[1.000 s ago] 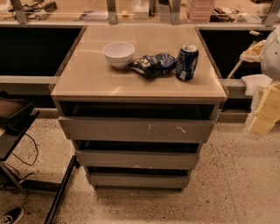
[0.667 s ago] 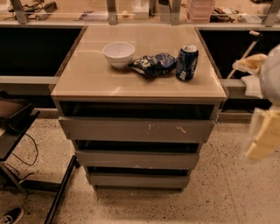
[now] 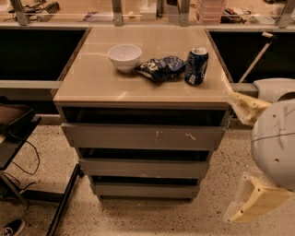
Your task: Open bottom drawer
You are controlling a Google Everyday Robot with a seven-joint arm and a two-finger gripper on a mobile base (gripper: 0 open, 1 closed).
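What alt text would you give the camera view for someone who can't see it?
The robot's gripper hangs at the lower right, apart from a grey three-drawer cabinet and its bottom drawer. On its top sit a white bowl, a dark snack bag and a blue can.

Floor: pale speckled terrazzo floor (image 3: 41, 156), warmly lit.
Furniture, centre: low grey cabinet with a glossy beige laminate tabletop (image 3: 138, 85).
Furniture, rear: long tan counter (image 3: 92, 16) running the full width, carrying upright grey metal posts (image 3: 117, 11); black recessed bays (image 3: 37, 53) below it on both sides.
Furniture, left: black angled stand (image 3: 14, 131) with a trailing black cable (image 3: 30, 159).
Pincer (image 3: 256, 202): low at the right edge, beside the cabinet and apart from it.
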